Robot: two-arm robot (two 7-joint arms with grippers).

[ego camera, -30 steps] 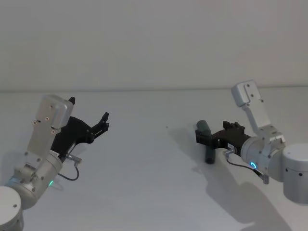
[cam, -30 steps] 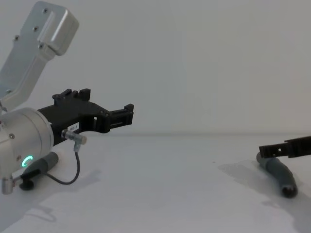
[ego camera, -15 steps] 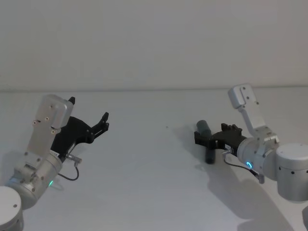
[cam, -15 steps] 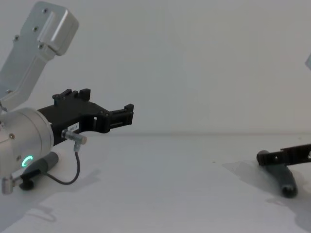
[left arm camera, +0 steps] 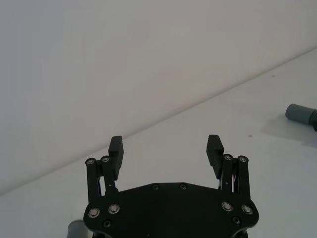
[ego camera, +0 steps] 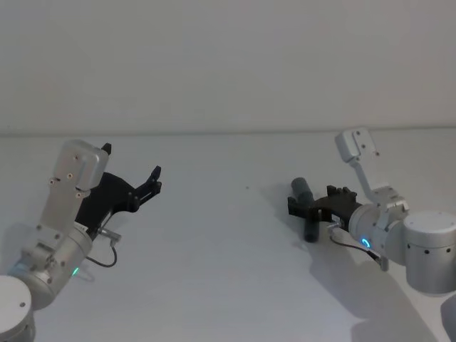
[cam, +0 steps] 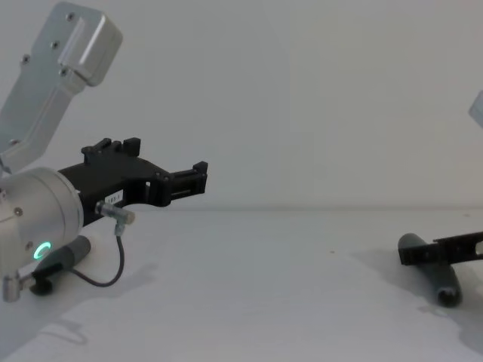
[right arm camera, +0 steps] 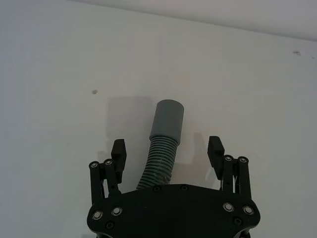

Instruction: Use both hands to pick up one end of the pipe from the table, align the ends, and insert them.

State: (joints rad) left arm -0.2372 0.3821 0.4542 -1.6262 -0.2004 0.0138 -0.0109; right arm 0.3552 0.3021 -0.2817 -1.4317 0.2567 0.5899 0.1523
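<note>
One pipe piece point(ego camera: 301, 189) lies on the white table point(ego camera: 228, 271) at the right, its smooth dark grey cuff point(right arm camera: 167, 116) pointing away from the wrist. My right gripper point(right arm camera: 167, 148) is open and low over the table, one finger on each side of the ribbed body without touching it. From the chest it shows as a black finger point(cam: 445, 251) across the piece point(cam: 441, 286). My left gripper point(ego camera: 132, 162) hangs open and empty above the table at the left. A second pipe piece point(cam: 66, 255) lies behind the left wrist.
A thin black cable point(cam: 113, 268) loops from the left wrist just above the table. A plain wall stands behind the table's far edge. The stretch of table between the two arms is bare.
My right gripper has sunk toward the table and now brackets the pipe piece at its own level. The left arm has not moved.
</note>
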